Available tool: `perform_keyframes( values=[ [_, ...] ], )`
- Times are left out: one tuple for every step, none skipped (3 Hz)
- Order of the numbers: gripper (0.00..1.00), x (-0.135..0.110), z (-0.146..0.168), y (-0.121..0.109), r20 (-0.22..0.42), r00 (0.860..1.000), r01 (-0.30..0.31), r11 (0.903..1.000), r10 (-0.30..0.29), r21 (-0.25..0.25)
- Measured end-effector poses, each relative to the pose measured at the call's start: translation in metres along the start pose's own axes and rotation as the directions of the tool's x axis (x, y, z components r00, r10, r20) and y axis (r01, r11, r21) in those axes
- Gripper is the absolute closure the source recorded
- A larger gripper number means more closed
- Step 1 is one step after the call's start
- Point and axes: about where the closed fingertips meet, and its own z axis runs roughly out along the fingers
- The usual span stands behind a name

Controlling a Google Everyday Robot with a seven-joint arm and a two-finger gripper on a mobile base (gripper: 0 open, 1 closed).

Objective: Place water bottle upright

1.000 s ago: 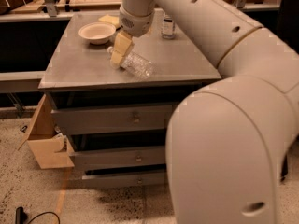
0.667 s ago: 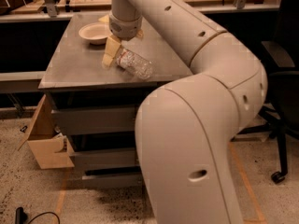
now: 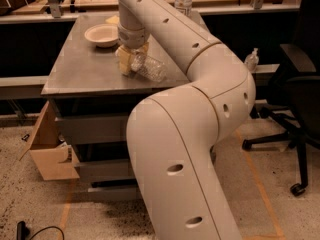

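Observation:
The water bottle (image 3: pixel 149 67), clear and crinkly, lies on its side near the front of the grey table (image 3: pixel 85 69), with its neck end pointing left. My gripper (image 3: pixel 128 60), with yellowish pads, comes down from above at the bottle's left end and touches or nearly touches it. The arm (image 3: pixel 165 29) hides the bottle's cap and label.
A shallow cream bowl (image 3: pixel 102 34) sits behind and left of the gripper. A second clear bottle with a white label (image 3: pixel 183 1) stands upright at the table's back right. An open cardboard box (image 3: pixel 49 149) lies on the floor at left. An office chair (image 3: pixel 295 84) stands at right.
The arm's elbow has swung left, so more of the office chair shows. The gripper stays at the bottle's left end, and the bottle still lies on its side.

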Motion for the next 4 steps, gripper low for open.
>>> perform_keyframes(
  values=[
    [0.71, -0.002, 0.000, -0.002, 0.002, 1.000, 0.004, 1.0000, -0.004, 0.003],
    [0.94, -0.004, -0.030, -0.003, 0.107, 0.993, 0.057, 0.9983, -0.056, -0.007],
    [1.00, -0.003, -0.090, 0.000, 0.324, 0.934, 0.155, 0.9879, -0.149, 0.007],
    [1.00, 0.006, -0.113, 0.006, 0.494, 0.851, 0.218, 0.9758, -0.180, -0.019]
  ],
)
